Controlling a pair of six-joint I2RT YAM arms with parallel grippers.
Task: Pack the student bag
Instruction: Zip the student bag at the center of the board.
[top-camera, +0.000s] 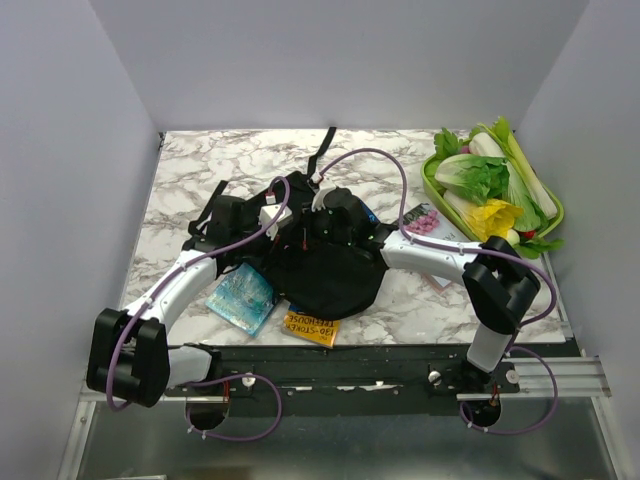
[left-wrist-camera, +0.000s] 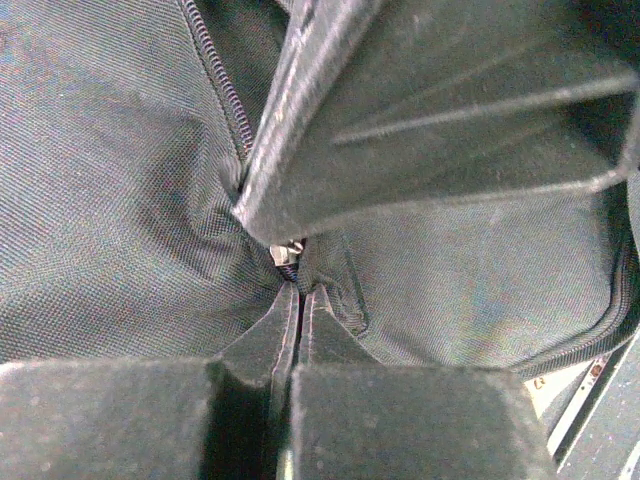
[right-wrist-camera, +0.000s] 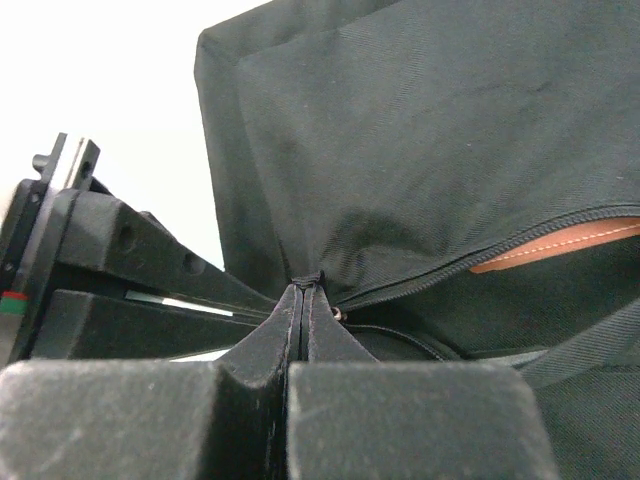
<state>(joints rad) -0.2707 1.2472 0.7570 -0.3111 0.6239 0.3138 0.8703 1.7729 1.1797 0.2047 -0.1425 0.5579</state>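
The student bag (top-camera: 330, 275), a large black backpack, lies mid-table with its straps (top-camera: 322, 150) trailing to the back. My left gripper (top-camera: 292, 222) and right gripper (top-camera: 322, 222) meet on its top. In the left wrist view the left gripper (left-wrist-camera: 295, 290) is shut at the silver zipper slider (left-wrist-camera: 287, 254), with black fabric (left-wrist-camera: 110, 200) all round. In the right wrist view the right gripper (right-wrist-camera: 305, 285) is shut on a small black fabric tab (right-wrist-camera: 309, 276) at the zipper's end. The zipper gapes there and shows something orange (right-wrist-camera: 560, 245) inside the bag (right-wrist-camera: 420, 130).
A blue patterned book lies at the front left of the bag, and an orange book (top-camera: 310, 328) sticks out under its near edge. A pink-dotted item (top-camera: 425, 222) lies to the right. A green tray (top-camera: 553, 215) of vegetables stands at the back right.
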